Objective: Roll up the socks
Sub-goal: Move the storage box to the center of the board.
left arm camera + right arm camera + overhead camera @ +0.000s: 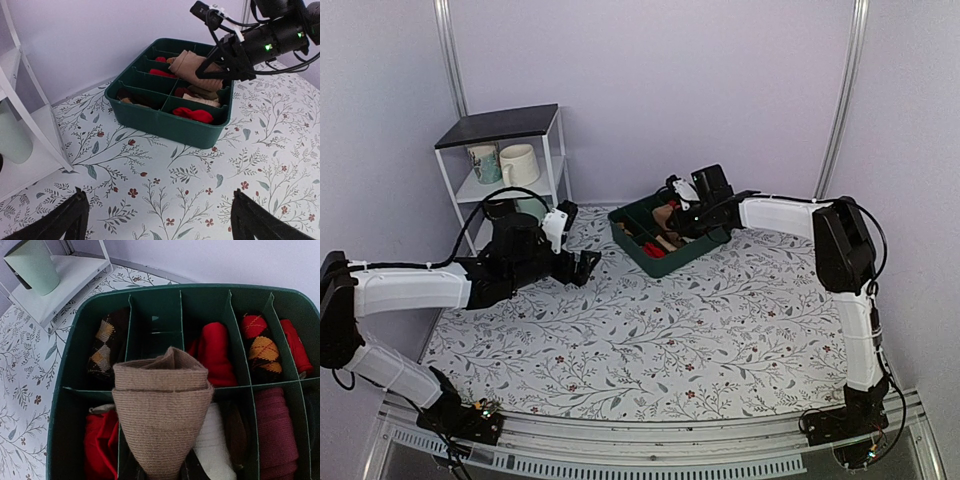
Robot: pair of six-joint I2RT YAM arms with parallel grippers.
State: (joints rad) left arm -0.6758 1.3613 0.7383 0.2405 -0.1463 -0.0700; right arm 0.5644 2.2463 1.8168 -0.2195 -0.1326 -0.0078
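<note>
The socks [162,415] are a compact tan-brown knit bundle, narrow at the bottom and folded at the top. My right gripper [685,215] is shut on them and holds them over the middle of the green divided box [65,405]. Its fingers show on both sides of the bundle's narrow end in the right wrist view. The left wrist view shows the socks [197,67] hanging just above the box [170,122], beside the right gripper [225,65]. My left gripper [158,192] stands wide open over the flowered tablecloth, to the left of the box, holding nothing.
Red rolls [215,352], argyle rolls [105,342], a cream roll [215,445] and a maroon roll [275,432] fill box compartments; one back compartment [155,315] shows only its floor. A white shelf [505,165] with mugs stands back left, close to the left arm.
</note>
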